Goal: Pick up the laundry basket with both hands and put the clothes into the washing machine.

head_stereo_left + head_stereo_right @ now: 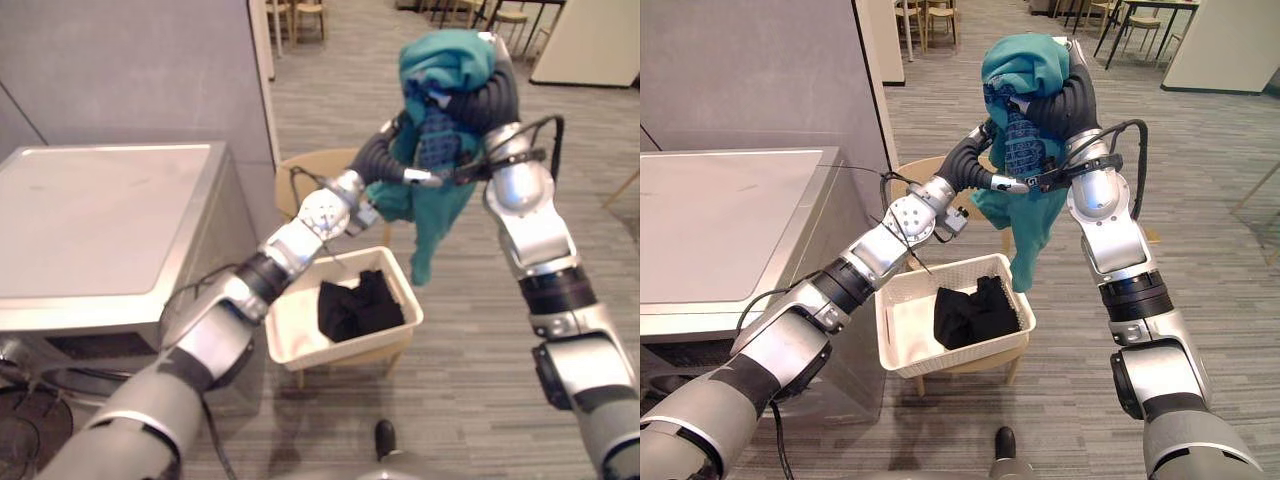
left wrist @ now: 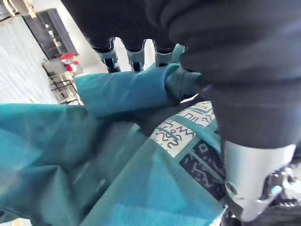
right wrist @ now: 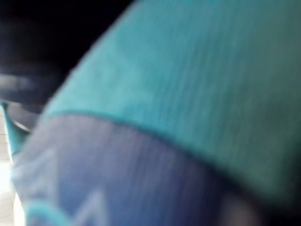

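**Teal garment held high over the basket**

The white, lattice-walled laundry basket (image 1: 940, 358) sits on a wooden chair (image 1: 310, 160) beside the flat steel-topped washing machine (image 1: 720, 225), with black clothes (image 1: 975, 312) bunched inside. Above it hangs a soft teal garment (image 1: 1025, 235) with a navy patterned panel. The left hand (image 1: 1010, 185) is clenched round its middle, and the left wrist view shows its fingers (image 2: 134, 52) sunk into a fold. The right hand (image 1: 1070, 95) is shrouded in cloth, so I cannot tell its grip.
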`<state>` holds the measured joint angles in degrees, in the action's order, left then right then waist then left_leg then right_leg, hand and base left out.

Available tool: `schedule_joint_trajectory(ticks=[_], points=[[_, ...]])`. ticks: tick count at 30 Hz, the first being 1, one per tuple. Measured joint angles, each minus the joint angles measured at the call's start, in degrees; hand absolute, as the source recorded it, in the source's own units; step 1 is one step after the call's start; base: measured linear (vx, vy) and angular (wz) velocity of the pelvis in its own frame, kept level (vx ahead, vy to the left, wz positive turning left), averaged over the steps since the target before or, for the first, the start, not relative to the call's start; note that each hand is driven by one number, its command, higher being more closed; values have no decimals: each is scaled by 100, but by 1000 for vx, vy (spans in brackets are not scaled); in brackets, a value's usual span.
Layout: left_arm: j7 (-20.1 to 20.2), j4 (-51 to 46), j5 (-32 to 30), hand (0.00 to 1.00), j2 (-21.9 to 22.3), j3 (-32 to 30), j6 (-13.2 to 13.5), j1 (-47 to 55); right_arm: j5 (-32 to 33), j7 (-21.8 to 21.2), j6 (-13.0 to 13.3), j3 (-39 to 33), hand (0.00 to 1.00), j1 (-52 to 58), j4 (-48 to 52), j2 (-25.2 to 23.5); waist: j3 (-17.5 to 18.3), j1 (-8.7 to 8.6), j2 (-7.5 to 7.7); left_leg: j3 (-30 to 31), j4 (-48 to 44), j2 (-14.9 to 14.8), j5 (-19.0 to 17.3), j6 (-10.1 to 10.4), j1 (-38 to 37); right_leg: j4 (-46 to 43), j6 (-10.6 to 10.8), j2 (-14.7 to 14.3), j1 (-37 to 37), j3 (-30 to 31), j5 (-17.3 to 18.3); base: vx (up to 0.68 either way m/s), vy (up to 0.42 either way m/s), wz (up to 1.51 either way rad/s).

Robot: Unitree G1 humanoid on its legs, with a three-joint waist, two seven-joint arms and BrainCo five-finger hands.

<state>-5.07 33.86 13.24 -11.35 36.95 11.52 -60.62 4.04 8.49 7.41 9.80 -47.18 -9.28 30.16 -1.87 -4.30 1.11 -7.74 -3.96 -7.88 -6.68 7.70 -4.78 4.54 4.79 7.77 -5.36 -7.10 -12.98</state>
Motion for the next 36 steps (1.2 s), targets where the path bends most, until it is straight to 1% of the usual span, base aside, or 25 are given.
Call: schedule_joint_trajectory(ticks=[5, 7, 12, 14, 18, 19, 20, 22, 23, 26, 28, 29, 32, 35, 36], points=[[-69, 342, -120, 0, 53, 9, -38, -298, 47, -3, -5, 83, 100, 0, 280, -6, 0, -33, 0, -34, 0, 4, -2, -1, -2, 72, -9, -10, -3, 42, -32, 0, 0, -5], [-149, 545, -176, 0, 138, -106, -85, -347, 58, -13, -12, 209, 100, -1, 299, -60, 0, -111, 0, -48, 0, 4, -4, 1, -16, 71, -9, -13, -9, 59, -33, 0, 0, -3], [-160, 784, -258, 0, 303, -249, -177, -363, 63, -37, -69, 218, 100, -1, 299, -110, -1, -123, -1, -123, 0, -12, -31, 22, -73, 72, -16, -46, -17, 127, -40, -8, -9, -8], [-163, 959, -282, 0, 460, -385, -238, -397, 78, -39, -132, 260, 100, -34, 298, -119, -1, -124, -2, -151, -1, -13, -41, 23, -85, 72, -16, -50, -18, 148, -40, -12, -10, -7], [-167, 1041, -277, 0, 600, -398, -236, -396, 106, -31, -166, 379, 100, -209, 298, -167, -2, -125, -3, -194, -2, -10, -53, 21, -93, 65, -13, -57, -41, 197, -43, -9, -7, -5], [-168, 1088, -276, 100, 603, -422, -214, -380, 107, -32, -167, 374, 100, -209, 298, -162, -2, -114, -3, -194, -1, -10, -53, 21, -88, 59, -13, -57, -41, 197, -43, 0, 0, 0], [-162, 1101, -273, 100, 603, -452, -207, -336, 108, -33, -170, 371, 100, -209, 298, -162, -2, -107, -3, -194, -1, -10, -53, 21, -77, 55, -13, -57, -40, 201, -43, -27, -8, -4], [-196, 904, -538, 100, 410, -544, -182, 37, 109, -51, -176, 343, 100, -209, 317, -157, -4, -107, -7, -192, -4, -11, -57, 15, -75, 57, -12, -65, -37, 213, -43, -30, -12, -3], [-158, 549, -553, 100, 232, -492, -142, 345, 108, -90, -176, 313, 100, -208, 349, -153, -11, -107, -17, -178, -6, -12, -62, 15, -68, 60, -12, -65, -37, 205, -43, 0, 0, 0], [19, -69, -369, 100, 42, -337, 15, 808, 105, -104, -162, 298, 100, -193, 407, -84, -19, -52, -30, -110, -24, -12, -69, 9, -62, 64, -12, -54, -20, 146, -43, -5, -10, 12], [68, -167, -242, 100, 67, -335, 20, 835, 104, -109, -145, 258, 100, -150, 423, -56, -21, 55, -41, -27, -48, -12, -69, 9, -55, 61, -10, -42, 16, 79, -41, 0, -6, 18], [80, -208, -216, 100, 52, -335, 22, 836, 104, -112, -141, 247, 100, -140, 462, -57, -23, 64, -48, -17, -53, -11, -69, 9, -45, 60, -10, -37, 16, 69, -41, -11, -9, 9], [122, -311, -97, 100, -30, -339, 50, 844, 104, -117, -98, 188, 100, 46, 808, -56, -15, 58, -101, 17, -79, -5, -80, -12, 7, 60, -1, -20, 28, 31, -34, -19, -7, 6], [126, -518, 13, 100, -31, -343, 50, 991, 105, -118, -94, 132, 100, 107, 840, -55, -14, 23, -168, 63, -95, 1, -99, -41, -15, 71, 21, -3, 115, -22, -15, -19, 0, 9], [133, -610, 18, 100, -15, -342, 57, 1062, 107, -119, -39, 41, 100, 200, 866, -55, -6, 29, -181, 83, -96, 1, -101, -43, -25, 71, 28, 0, 139, -39, -6, -5, 1, 10]])
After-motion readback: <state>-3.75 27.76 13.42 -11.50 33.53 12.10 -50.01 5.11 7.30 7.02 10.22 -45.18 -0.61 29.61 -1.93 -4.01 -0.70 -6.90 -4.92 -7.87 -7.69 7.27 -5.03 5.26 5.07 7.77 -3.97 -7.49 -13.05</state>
